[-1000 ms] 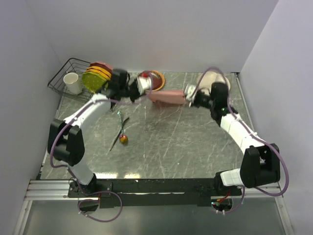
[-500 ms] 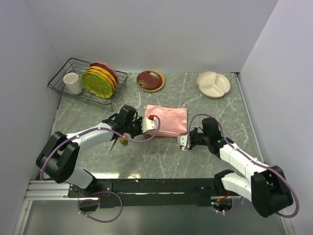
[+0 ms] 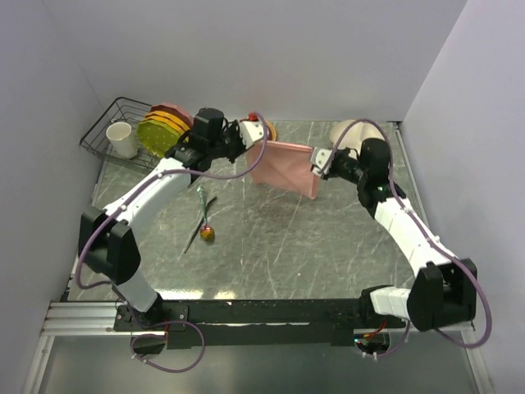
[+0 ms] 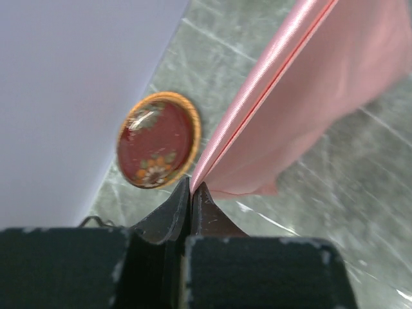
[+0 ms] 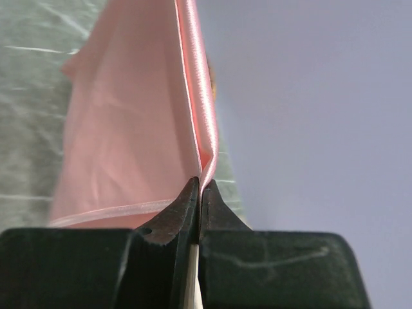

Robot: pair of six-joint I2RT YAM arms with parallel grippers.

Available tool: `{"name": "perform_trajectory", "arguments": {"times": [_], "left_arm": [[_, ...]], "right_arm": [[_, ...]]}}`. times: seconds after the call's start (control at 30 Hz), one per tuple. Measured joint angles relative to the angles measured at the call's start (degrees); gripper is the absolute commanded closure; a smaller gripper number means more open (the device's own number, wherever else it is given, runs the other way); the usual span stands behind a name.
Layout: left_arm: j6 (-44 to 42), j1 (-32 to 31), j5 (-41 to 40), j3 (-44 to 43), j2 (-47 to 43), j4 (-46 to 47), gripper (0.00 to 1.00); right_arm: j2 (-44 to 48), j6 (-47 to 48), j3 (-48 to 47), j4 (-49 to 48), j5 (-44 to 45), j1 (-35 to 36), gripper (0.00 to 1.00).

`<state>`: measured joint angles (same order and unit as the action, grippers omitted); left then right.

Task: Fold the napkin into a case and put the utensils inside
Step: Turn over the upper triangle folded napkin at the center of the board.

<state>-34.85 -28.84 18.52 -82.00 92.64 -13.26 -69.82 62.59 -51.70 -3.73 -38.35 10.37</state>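
the napkin [image 3: 285, 167] hangs over the far counter [image 3: 312, 246], between the left end effector [image 3: 254, 136] and right end effector [image 3: 315, 156]. the utensils [image 3: 203, 220] lie front-left, and the rack [image 3: 107, 127] stands far left.

The napkin [image 4: 309, 96] runs off both wrist views' edges; from above the red plate [image 3: 270, 131] is largely hidden.

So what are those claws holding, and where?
Both hold the pink napkin by its upper edge: left gripper at one corner, right gripper at the other.
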Motion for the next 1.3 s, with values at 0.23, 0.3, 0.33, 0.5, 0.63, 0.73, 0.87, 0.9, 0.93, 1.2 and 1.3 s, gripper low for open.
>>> {"name": "perform_trajectory", "arguments": {"times": [0.23,0.3,0.33,0.5,0.63,0.73,0.87,0.9,0.93,1.2,1.3], "left_arm": [[0.00,2.75,-3.23,-11.30,12.81,2.71,0.99],[0.00,3.54,-3.43,-13.62,15.65,3.52,0.99],[0.00,3.89,-3.48,-14.84,16.92,3.69,0.99],[-0.09,5.05,-3.34,-17.14,18.49,6.10,0.99],[-0.72,5.11,-2.34,-13.53,15.82,8.94,0.99],[-1.55,4.96,0.00,-5.18,10.40,9.20,0.99],[-2.75,4.17,2.19,7.50,3.48,7.80,0.99],[-3.15,3.56,2.64,11.47,1.77,7.41,0.99],[-3.32,3.08,3.10,14.27,0.63,6.64,0.99],[-1.86,-4.87,4.28,32.89,-6.60,1.29,0.99],[-0.66,-6.56,4.09,35.39,-7.63,1.42,0.99]], "right_arm": [[-13.77,-0.46,-9.57,-3.67,0.59,-1.11,1.00],[-17.51,-0.37,-12.81,-4.24,0.83,-1.18,1.00],[-19.10,-0.33,-14.53,-4.28,0.90,-1.27,1.00],[-23.32,-0.09,-20.52,-5.42,1.05,-1.36,1.00],[-21.75,1.57,-18.36,-7.26,0.46,-1.36,1.00],[-17.14,5.09,-10.03,-8.24,-1.05,-0.74,1.00],[-11.26,10.93,2.19,-7.45,-1.84,1.97,1.00],[-9.42,12.85,6.25,-7.06,-1.73,3.13,1.00],[-8.20,14.27,8.85,-6.34,-1.81,3.85,1.00],[6.27,23.50,28.11,2.75,-0.85,10.27,1.00],[10.27,25.38,31.82,4.79,-0.13,12.41,1.00]]}}
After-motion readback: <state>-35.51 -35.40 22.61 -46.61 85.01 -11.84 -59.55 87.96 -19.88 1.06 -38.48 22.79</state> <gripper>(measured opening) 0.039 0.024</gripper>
